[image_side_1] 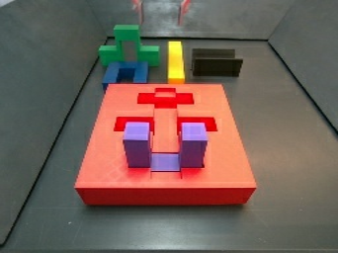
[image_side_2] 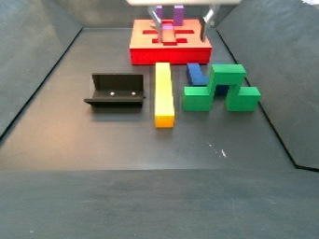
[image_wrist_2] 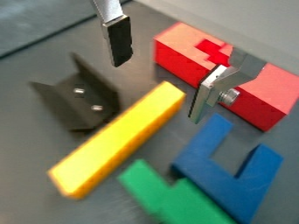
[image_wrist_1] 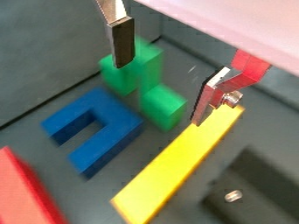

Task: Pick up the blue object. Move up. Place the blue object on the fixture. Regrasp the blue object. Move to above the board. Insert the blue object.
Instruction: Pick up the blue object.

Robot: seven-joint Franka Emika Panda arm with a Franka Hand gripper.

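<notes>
Hovering above the pieces, the two-finger gripper [image_wrist_1: 163, 70] has its jaws spread and empty. The dark navy-blue U-shaped plastic block [image_wrist_1: 91, 129] lies flat between the green stepped block [image_wrist_1: 145, 80] and the red board; I judge the fingers should straddle one prong squarely, avoiding both neighbours.

The blue object [image_wrist_1: 91, 129] is showing dark navy, the board [image_side_1: 165, 148] bright red, the fixture [image_side_2: 116, 91] black. A green block [image_side_2: 222, 87], a yellow bar [image_side_2: 163, 92] and a purple block [image_side_1: 164, 144] are showing plain, unpatterned colours. The end effector [image_wrist_1: 163, 66], above the pieces in both wrist views, is showing silver fingers with dark pads.
</notes>
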